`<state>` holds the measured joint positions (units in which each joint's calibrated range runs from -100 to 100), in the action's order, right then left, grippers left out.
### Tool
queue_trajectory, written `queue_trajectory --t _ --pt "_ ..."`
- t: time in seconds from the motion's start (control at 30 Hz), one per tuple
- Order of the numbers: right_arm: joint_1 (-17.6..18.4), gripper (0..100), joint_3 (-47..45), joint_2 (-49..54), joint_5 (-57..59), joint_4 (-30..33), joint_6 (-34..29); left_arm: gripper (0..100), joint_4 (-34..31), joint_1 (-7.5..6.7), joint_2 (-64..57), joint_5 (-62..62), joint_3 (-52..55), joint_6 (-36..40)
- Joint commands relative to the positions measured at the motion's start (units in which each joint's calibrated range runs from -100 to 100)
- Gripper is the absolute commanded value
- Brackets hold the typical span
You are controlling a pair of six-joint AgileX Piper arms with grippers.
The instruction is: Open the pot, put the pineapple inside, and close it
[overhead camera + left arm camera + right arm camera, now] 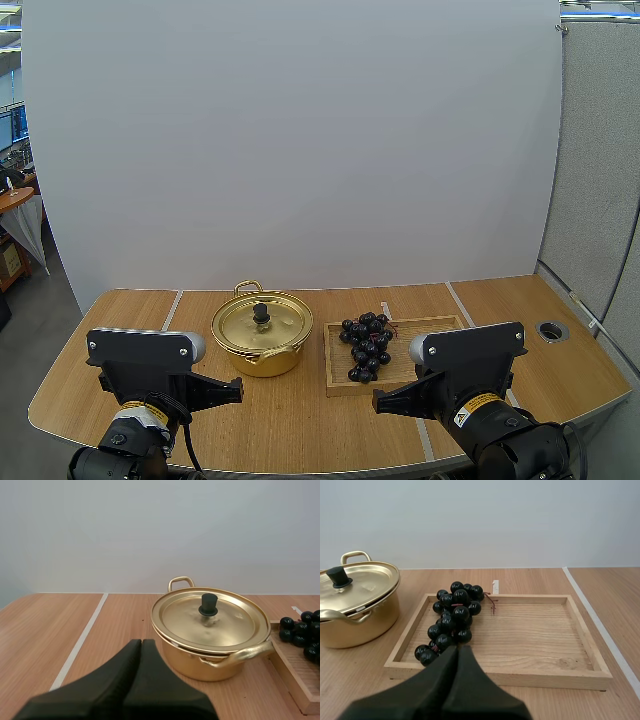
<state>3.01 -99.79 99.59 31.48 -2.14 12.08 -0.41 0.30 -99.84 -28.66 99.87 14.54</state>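
Pot (262, 334) on the table (300, 420), left of centre; lid (210, 616) on, sitting slightly askew on the rim, black knob (208, 604) upright at its middle; whether it was ever off, one moment cannot say.

No pineapple in sight; the fruit present is a bunch of grapes (451, 620), dark, lying in the tray's (580, 675) left half, just right of the pot; long axis of the bunch runs near-to-far; nothing shows what is inside the pot.

Left gripper (141, 642) fingers pressed together as one wedge, holding nothing, low over the table; pot lies ahead of it and a little to the right, knob above fingertip level. Right gripper (458, 649) likewise closed and empty; its tip points at the near end of the bunch, just short of the tray's front wall.

Judgement: left arm is nearer the lid, right arm nearer the fruit; any lift of the lid turns on the knob, ahead-right of the left jaws and higher.

Writing: a yellow label on the right arm, too small to read; no brand on pot or tray.
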Motion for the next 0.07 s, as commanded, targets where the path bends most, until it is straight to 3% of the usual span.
queue_trajectory --t 0.0,0.03 --pt "-0.11 0 -0.21 0.41 -0.29 0.39 -0.21 0 -0.61 0.14 -0.16 1.12 0.13 0.45" --pt "-0.11 0 -0.21 0.41 -0.29 0.39 -0.21 0 -0.61 0.14 -0.16 1.12 0.13 0.45"
